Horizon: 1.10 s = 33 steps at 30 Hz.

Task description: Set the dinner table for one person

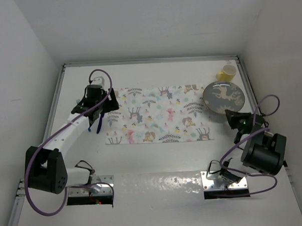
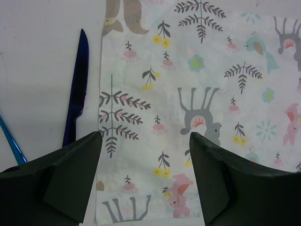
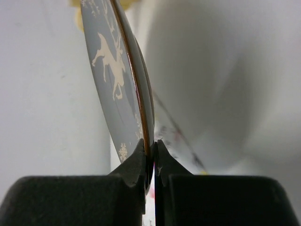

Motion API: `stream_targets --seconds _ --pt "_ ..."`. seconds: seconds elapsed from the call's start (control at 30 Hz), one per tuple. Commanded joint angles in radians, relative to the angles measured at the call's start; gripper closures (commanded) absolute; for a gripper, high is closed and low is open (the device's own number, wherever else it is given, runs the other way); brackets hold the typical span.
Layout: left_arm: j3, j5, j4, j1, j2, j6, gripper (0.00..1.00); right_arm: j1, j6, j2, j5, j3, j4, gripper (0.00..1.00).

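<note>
The dinner table [image 1: 158,162] is a white top carrying a cloth mat [image 1: 156,115] printed with deer and leaves. A grey-blue plate [image 1: 223,96] with a white deer lies over the mat's far right corner. My right gripper [image 1: 235,114] is shut on its near rim. The right wrist view shows the plate [image 3: 113,80] edge-on, its rim pinched between the gripper [image 3: 150,146] fingers. My left gripper [image 1: 98,113] hovers open over the mat's left end. In its wrist view the gripper [image 2: 146,136] holds nothing, with the mat [image 2: 188,94], a dark blue knife and a light-blue handle below.
A dark blue knife [image 2: 77,89] lies on the table just left of the mat, with a thin light-blue handle [image 2: 11,141] further left. A yellow cup [image 1: 226,72] stands at the back right behind the plate. White walls close in on three sides.
</note>
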<state>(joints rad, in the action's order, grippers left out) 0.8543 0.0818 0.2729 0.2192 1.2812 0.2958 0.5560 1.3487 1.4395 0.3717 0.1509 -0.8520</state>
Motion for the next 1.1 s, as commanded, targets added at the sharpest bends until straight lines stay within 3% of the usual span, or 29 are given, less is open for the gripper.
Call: stream_targets --seconds 0.0,0.17,0.3,0.37,0.77,1.07 --pt "-0.003 -0.014 -0.046 0.003 -0.043 -0.01 0.27 -0.002 -0.033 -0.093 0.143 0.113 -0.135 1.0" --pt "-0.001 -0.019 -0.054 0.003 -0.045 -0.011 0.27 -0.065 -0.063 -0.116 0.275 0.208 -0.053 1.0" --pt "-0.003 -0.02 -0.055 0.003 -0.043 -0.01 0.27 -0.224 -0.178 -0.133 0.3 0.274 0.158 1.0" --pt "-0.001 -0.019 -0.054 0.003 -0.045 -0.012 0.27 -0.318 -0.21 -0.117 0.302 0.299 0.18 1.0" --pt "-0.008 -0.019 -0.06 0.003 -0.056 -0.015 0.27 -0.639 -0.188 0.105 0.247 0.358 0.009 1.0" --pt "-0.012 -0.017 -0.06 0.003 -0.066 -0.017 0.27 -0.732 -0.174 0.254 0.217 0.409 -0.062 1.0"
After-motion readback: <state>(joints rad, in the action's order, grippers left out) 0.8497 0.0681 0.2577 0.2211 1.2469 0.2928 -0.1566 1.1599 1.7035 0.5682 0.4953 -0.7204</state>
